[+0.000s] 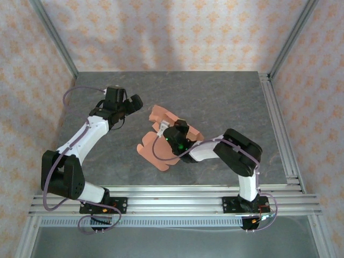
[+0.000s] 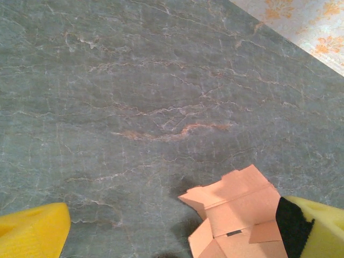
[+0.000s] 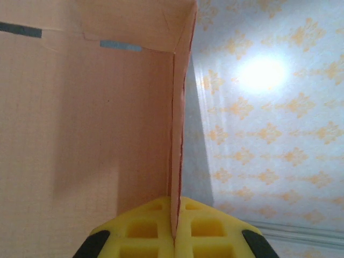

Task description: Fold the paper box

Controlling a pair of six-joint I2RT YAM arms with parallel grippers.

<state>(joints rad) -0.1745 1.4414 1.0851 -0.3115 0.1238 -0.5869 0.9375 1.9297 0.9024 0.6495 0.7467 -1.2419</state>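
Observation:
The paper box (image 1: 153,153) is salmon-orange card, partly folded, lying mid-table with flaps spread and one wall raised. My right gripper (image 1: 164,130) sits over its middle. In the right wrist view its yellow fingers (image 3: 145,231) are shut on the thin edge of an upright wall of the paper box (image 3: 86,134), pinched at my right gripper (image 3: 174,223). My left gripper (image 1: 128,99) hovers open to the box's far left, apart from it. In the left wrist view, my left gripper (image 2: 174,226) holds nothing, and the box (image 2: 242,215) lies close to its right finger (image 2: 322,226).
The grey stone-patterned table (image 1: 215,102) has bare room behind and to the right of the box. Aluminium rails (image 1: 177,196) run along the near edge and the right side (image 1: 277,123). Patterned walls (image 1: 177,32) enclose the table.

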